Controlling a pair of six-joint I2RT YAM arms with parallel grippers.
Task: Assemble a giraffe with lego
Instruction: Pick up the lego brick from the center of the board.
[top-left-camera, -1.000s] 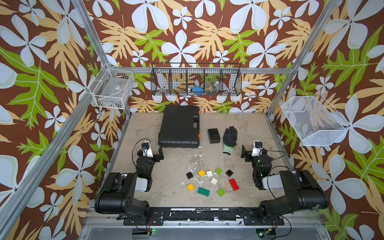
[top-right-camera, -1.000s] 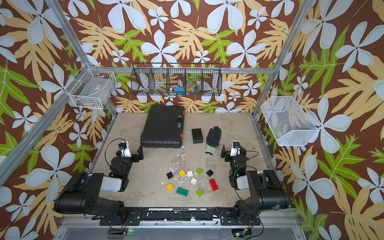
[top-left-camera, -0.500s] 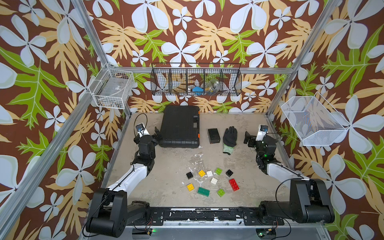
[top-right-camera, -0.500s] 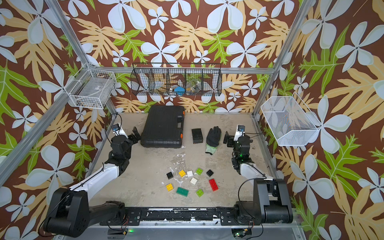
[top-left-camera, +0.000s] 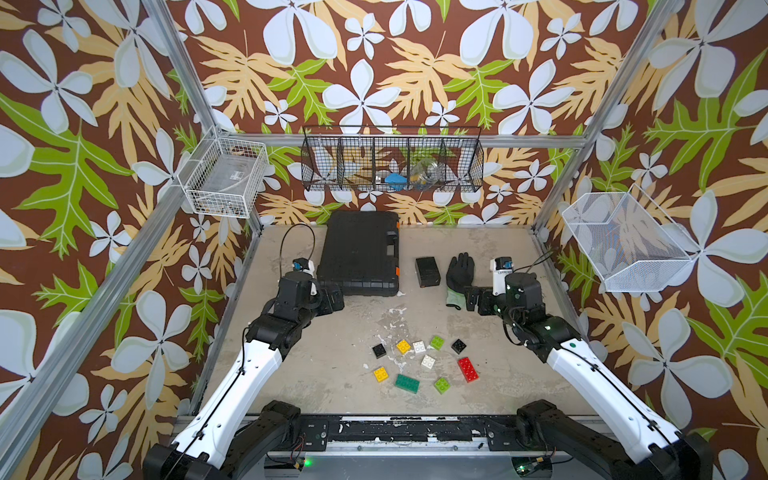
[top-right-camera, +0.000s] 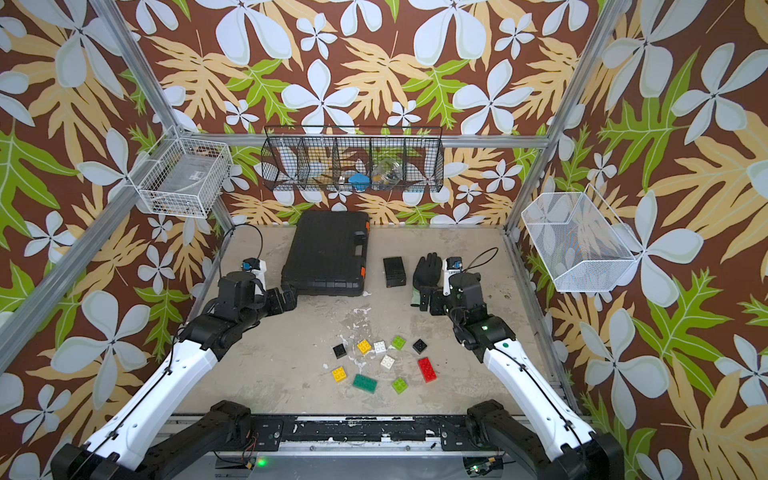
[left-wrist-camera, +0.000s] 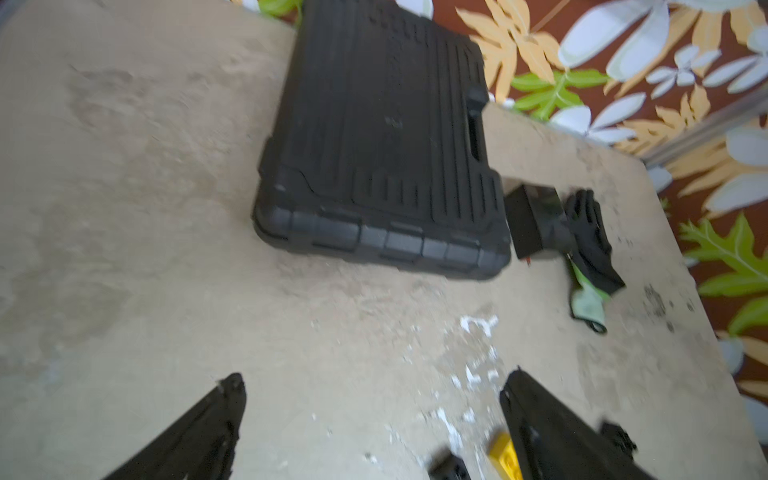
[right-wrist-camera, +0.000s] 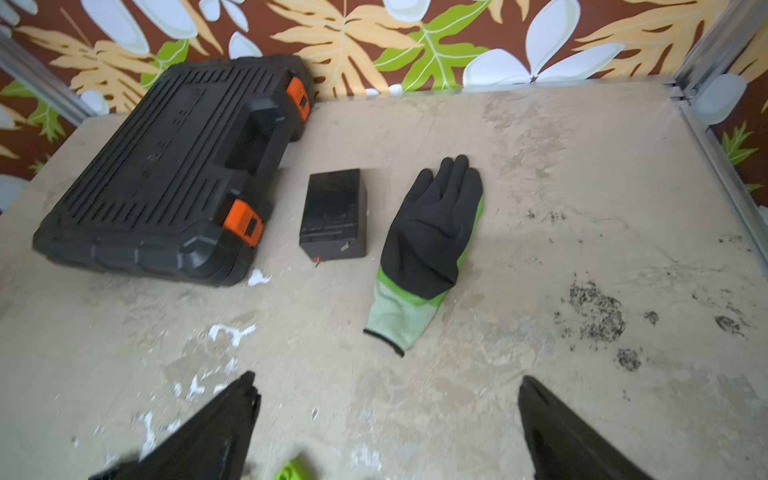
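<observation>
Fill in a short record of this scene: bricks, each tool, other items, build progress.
Bricks: ten chunky studded plastic bricks, loose, none joined, on the beige tabletop
Long ones: dark green brick; red brick
Left tool: open, empty, near large black plastic case
Right tool: open, empty, near black-and-green work glove
Other: small plain black box between case and glove
Progress: giraffe not started

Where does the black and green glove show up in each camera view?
Top view: glove, toward the back, right of small black box.
Top view: glove, same place.
Left wrist: glove, just beyond the box.
Right wrist: glove, beside the box.
Shared landmark: the small black box.
</observation>
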